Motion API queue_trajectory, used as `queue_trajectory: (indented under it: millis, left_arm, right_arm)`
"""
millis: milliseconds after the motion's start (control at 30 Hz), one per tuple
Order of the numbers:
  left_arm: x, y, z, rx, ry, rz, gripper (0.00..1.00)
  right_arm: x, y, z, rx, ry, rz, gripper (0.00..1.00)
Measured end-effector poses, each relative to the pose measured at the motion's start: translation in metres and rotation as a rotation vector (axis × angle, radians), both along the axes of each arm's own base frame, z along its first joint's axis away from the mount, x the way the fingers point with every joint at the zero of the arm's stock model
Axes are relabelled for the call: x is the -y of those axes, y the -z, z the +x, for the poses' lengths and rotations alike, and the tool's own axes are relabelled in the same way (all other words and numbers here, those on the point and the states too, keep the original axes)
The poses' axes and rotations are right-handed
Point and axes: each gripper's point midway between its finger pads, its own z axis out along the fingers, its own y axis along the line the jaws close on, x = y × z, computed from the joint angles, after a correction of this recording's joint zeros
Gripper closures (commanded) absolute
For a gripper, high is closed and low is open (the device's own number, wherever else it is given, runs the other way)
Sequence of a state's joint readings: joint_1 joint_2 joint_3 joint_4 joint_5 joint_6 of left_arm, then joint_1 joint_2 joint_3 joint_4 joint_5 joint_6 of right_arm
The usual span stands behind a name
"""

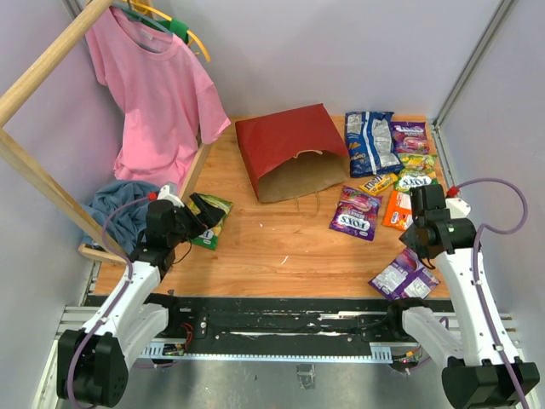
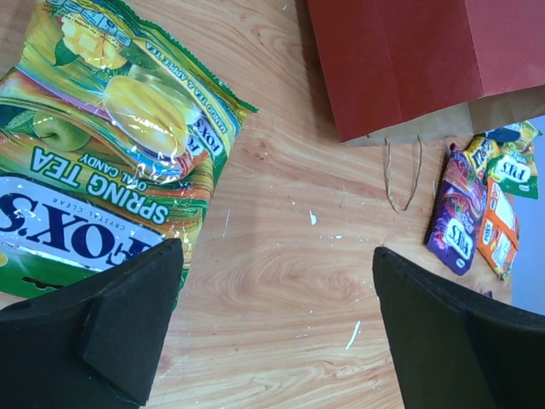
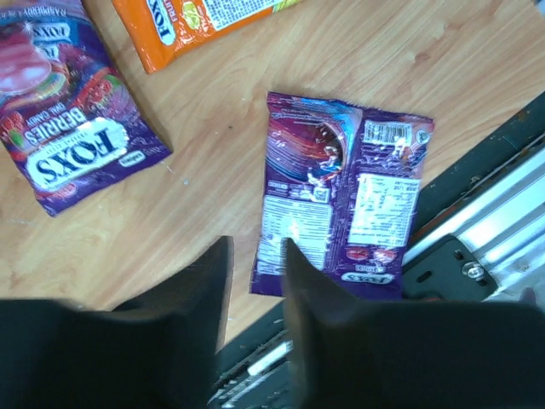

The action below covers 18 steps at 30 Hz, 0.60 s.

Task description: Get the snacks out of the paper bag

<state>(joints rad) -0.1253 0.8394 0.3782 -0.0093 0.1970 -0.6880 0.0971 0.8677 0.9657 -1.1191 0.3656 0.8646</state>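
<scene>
While the red paper bag [image 1: 289, 149] lies on its side at the far edge of the worktop [image 1: 281, 247], mouth toward the arms, the overhead view shows most snacks fanned along the right edge, with a blue-white cookie bag [image 1: 372, 141] in the far right corner.

From the left wrist, the left gripper [image 2: 277, 290] stands spread wide over bare wood, holding nothing. A green candy packet [image 2: 111, 145] lies just beside one finger.

From the right wrist, the right gripper [image 3: 257, 256] shows a narrow gap between its fingers, empty, above a purple packet [image 3: 341, 196] lying flat at the near right edge. A berries bag [image 3: 68, 128] and an orange bag [image 3: 196, 21] lie nearby.
</scene>
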Motion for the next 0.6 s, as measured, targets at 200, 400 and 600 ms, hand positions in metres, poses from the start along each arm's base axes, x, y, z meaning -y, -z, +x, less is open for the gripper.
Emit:
queue_trajectory:
  millis: [200,400,600]
  left_arm:
    - [0.0,0.0,-0.001,0.002,0.001,-0.001,0.03]
    - [0.003,0.016,-0.01,-0.033,0.008,-0.021,0.03]
    - [0.005,0.026,-0.015,-0.066,0.018,-0.034,0.03]
  right_arm:
    - [-0.003,0.015,0.0,-0.022,-0.037,0.007,0.07]
    - [-0.015,0.062,-0.024,-0.183,-0.071,0.066,0.31]
    - [-0.02,0.102,-0.051,-0.318,-0.077,0.094,0.31]
